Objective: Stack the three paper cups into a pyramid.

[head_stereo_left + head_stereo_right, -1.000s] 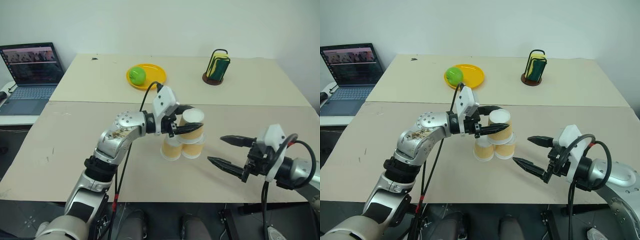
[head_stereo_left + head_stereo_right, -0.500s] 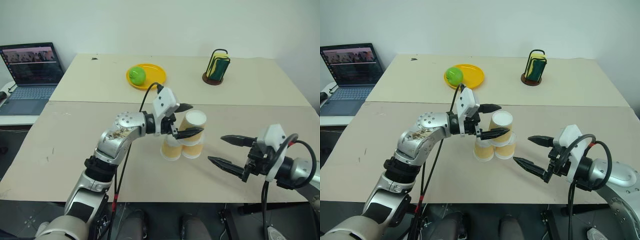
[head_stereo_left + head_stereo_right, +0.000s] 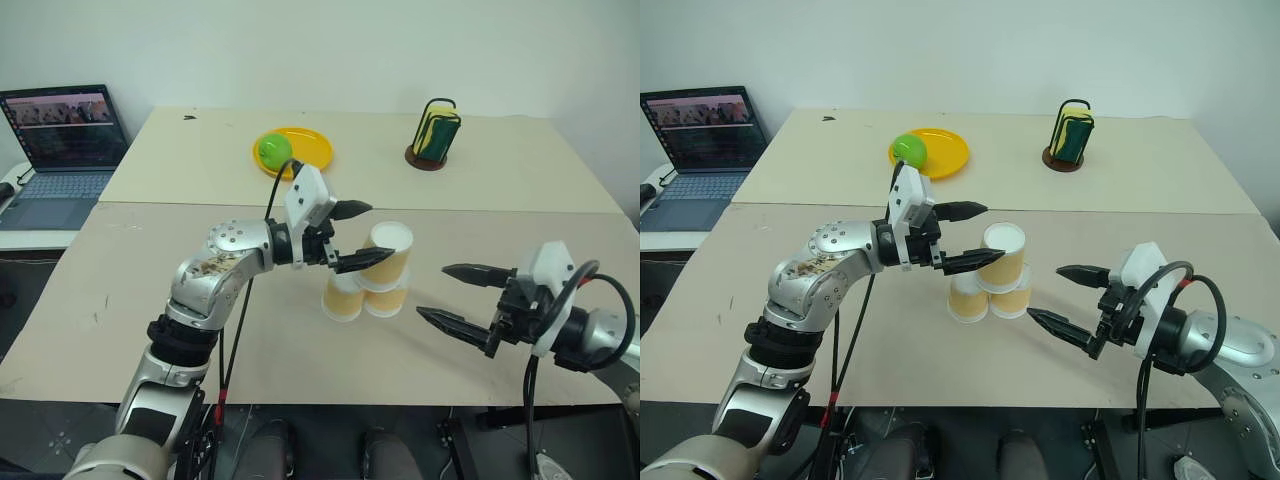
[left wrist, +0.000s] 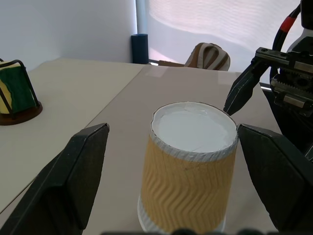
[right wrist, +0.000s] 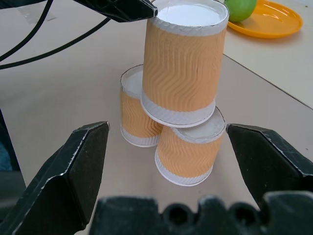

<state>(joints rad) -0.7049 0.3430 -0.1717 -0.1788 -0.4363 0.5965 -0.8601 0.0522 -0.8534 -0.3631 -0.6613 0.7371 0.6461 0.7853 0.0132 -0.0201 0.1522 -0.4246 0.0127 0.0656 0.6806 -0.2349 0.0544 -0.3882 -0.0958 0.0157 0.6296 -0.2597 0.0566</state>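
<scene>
We see the pyramid (image 3: 367,275) of three paper cups mid-table, left gripper (image 3: 354,236) spread wide around the top cup (image 3: 389,249), right gripper (image 3: 457,295) wide beside it, apple (image 3: 274,151) on yellow plate (image 3: 312,149), sponge holder (image 3: 433,132) behind, laptop (image 3: 62,150) at the left.

My two head eyes look forward and down over the table (image 3: 150,330). My left wrist camera sits close beside the top cup (image 4: 188,166), level; my right wrist camera faces the same cup pyramid (image 5: 176,112) from near.
</scene>
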